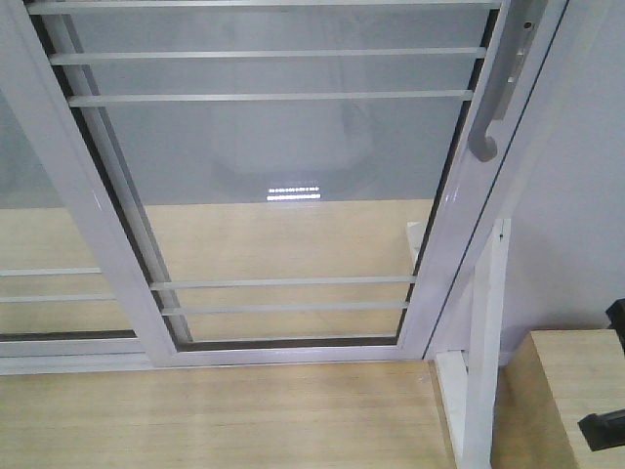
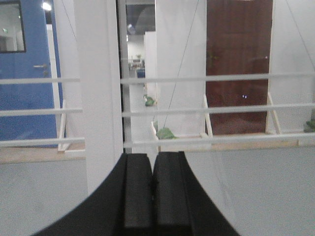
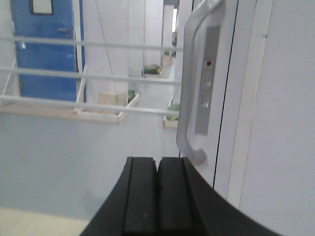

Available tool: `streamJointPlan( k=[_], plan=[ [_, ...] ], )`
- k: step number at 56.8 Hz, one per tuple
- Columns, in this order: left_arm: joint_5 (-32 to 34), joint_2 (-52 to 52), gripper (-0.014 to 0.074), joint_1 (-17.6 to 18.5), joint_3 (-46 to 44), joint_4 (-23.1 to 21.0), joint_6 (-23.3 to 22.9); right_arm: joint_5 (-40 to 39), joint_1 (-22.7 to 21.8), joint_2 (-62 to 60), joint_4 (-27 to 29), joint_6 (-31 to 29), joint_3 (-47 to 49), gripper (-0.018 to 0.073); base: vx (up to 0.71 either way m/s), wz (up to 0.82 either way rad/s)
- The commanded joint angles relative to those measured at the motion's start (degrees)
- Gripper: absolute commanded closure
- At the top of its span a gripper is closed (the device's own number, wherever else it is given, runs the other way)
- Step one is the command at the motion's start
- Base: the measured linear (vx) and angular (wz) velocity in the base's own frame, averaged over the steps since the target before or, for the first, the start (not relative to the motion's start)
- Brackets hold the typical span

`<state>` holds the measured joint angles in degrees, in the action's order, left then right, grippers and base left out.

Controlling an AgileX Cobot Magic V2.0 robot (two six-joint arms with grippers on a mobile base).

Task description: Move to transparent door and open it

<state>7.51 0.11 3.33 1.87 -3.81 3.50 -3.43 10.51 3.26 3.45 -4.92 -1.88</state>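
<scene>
Ok so the transparent door (image 1: 293, 166) is taking up most of the front camera view, sitting right ahead of the robot and looking tilted from this angle. Its thin white bars are running across the glass up top and down low. The curved silver-grey handle (image 1: 484, 142) is hanging on the door's right edge, way up in the top right of that view, and that edge is sitting right next to the white frame on the right. Another white-framed glass panel (image 1: 39, 244), no handle on it, is overlapping behind on the left. Light wooden floor (image 1: 215, 420) is showing in front of the door. The left gripper (image 2: 152, 160) is pointing at the glass and a white upright, claws pressed fully together and gripping nothing. The right gripper (image 3: 157, 164) is doing the same, pads squeezed tight with nothing between them. In its wrist view the handle is sitting just above and slightly right of the fingertips, not touching. A blue door (image 2: 29, 73) is showing through the glass.
</scene>
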Motion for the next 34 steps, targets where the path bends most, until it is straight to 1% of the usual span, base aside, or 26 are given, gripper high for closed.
streamJointPlan(
  k=[1, 4, 8, 11, 15, 25, 34],
  plan=[
    [8.89, 1.37, 0.0603, 0.09, 0.09, -1.53, 0.07, -11.02, 0.18, 1.02, 0.00, 0.02, 0.53, 0.0561, 0.00, 0.00],
    [10.53, 2.00, 0.0603, 0.09, -0.04, -1.53, 0.22, -11.33, 0.18, 1.09, -0.06, -0.35, 2.37, 0.0561, 0.00, 0.00],
    [9.65, 4.37, 0.0603, 0.09, -1.65, -1.65, 0.22, -9.73, 0.18, 2.64, -0.06, -1.30, 6.03, 0.0561, 0.00, 0.00],
    [8.90, 8.12, 0.0603, 0.09, -3.94, -1.60, 0.22, -8.56, 0.18, 5.14, 0.03, -1.53, 9.08, 0.0561, 0.00, 0.00],
    [10.12, 13.35, 0.0603, 0.09, -7.79, -1.43, 0.28, -7.84, 0.18, 10.48, 0.03, -1.59, 14.34, 0.0561, 0.00, 0.00],
    [15.06, 33.23, 0.0603, 0.09, -21.82, -1.43, 0.23, -8.02, 0.18, 29.10, -0.08, -3.23, 27.48, 0.0561, 0.00, 0.00],
    [15.98, 49.11, 0.0603, 0.09, -34.48, -1.43, 0.23, -10.07, 0.18, 43.52, -0.07, -3.23, 36.92, 0.0561, 0.00, 0.00]
  ],
)
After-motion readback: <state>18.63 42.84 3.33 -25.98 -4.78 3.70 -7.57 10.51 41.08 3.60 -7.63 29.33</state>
